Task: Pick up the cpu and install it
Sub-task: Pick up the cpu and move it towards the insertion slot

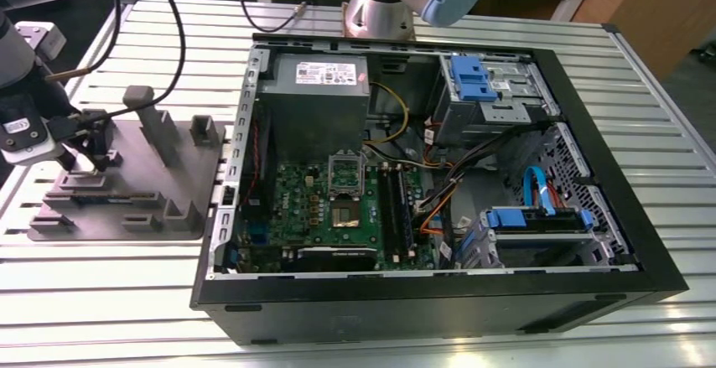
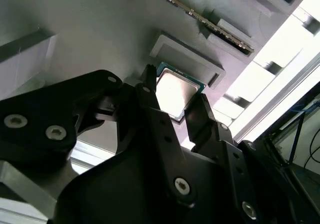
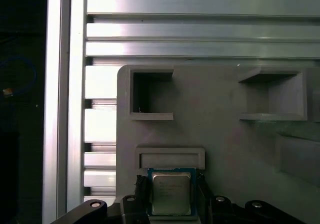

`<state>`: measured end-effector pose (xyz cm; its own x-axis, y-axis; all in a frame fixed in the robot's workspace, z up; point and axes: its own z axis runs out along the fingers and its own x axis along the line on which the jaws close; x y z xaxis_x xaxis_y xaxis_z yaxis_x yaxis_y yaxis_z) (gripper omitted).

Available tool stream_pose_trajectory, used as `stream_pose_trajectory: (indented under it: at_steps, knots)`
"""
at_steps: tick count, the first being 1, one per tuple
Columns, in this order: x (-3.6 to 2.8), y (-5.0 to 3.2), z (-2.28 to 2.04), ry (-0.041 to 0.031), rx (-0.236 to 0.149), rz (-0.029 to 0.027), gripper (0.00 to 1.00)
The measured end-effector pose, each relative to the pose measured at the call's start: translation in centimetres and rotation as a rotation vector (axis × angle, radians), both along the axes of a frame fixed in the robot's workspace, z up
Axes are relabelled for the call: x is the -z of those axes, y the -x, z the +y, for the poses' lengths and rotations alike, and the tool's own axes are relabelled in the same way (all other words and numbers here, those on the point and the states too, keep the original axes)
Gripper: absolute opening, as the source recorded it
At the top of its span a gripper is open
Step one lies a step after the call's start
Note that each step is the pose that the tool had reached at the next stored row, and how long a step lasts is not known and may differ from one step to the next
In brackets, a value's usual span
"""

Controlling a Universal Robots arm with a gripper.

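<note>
cpu [image 3: 171, 196] in grey tray [image 3: 220, 144] recess, tool [image 3: 171, 181] straddling its side edges

A ribbed, silvery metal table [image 1: 101, 301] gleams under bright light, with a wooden panel [image 1: 649, 7] beyond it at the exterior view's right.

silver-grey cpu [image 3: 171, 194] — green-edged, grey tray [image 3: 225, 139]

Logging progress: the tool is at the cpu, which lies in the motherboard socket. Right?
No. The tool is at the cpu, but the cpu lies on the grey tray, not in the socket, as the first wrist view shows.
</note>
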<state>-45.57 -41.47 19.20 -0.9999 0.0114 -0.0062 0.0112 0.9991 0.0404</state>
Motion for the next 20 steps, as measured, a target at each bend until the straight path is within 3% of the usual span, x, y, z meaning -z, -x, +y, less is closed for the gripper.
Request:
stream_pose_trajectory:
  at_steps: [20]
  knots:
    - [-0.42, 0.00, 0.00, 0.0001, 0.000, 0.0002, 0.47]
